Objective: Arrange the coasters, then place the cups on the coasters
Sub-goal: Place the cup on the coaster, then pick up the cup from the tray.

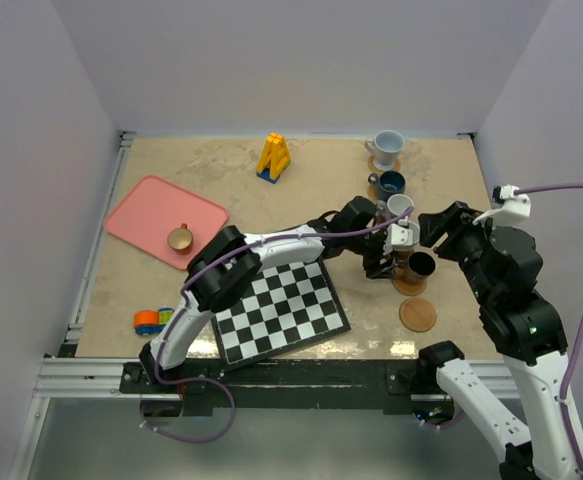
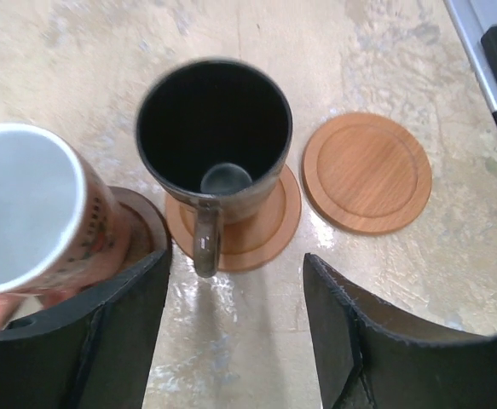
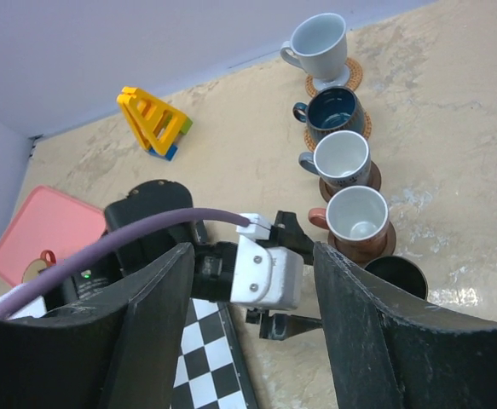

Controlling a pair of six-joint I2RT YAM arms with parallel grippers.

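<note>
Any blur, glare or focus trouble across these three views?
Left wrist: the coppery cup at the left edge is badly out of focus, the black cup slightly soft, and glare whitens the table below its handle. Right wrist: the cups are sharp. Top external: evenly lit, soft shadows, some glare along the table's front edge.

My left arm (image 1: 271, 243): white shell links between black joint housings, on a black base. A purple cable (image 3: 146, 230) runs along it and plugs into a white camera block (image 3: 265, 273) at the wrist. A small green light (image 3: 84, 274) glows on the black housing behind that block.

My left hand (image 2: 235, 260): two broad matte-black fingers (image 2: 120, 341), with curved inner faces and slightly rough edges.

My right arm (image 1: 511, 300): same scheme, with bulky black housings in the upper part and white links lower down. A second purple cable (image 1: 571, 187) feeds a white wrist block (image 1: 511, 205).

My right hand (image 3: 252, 256): two black fingers of the same shape.
</note>
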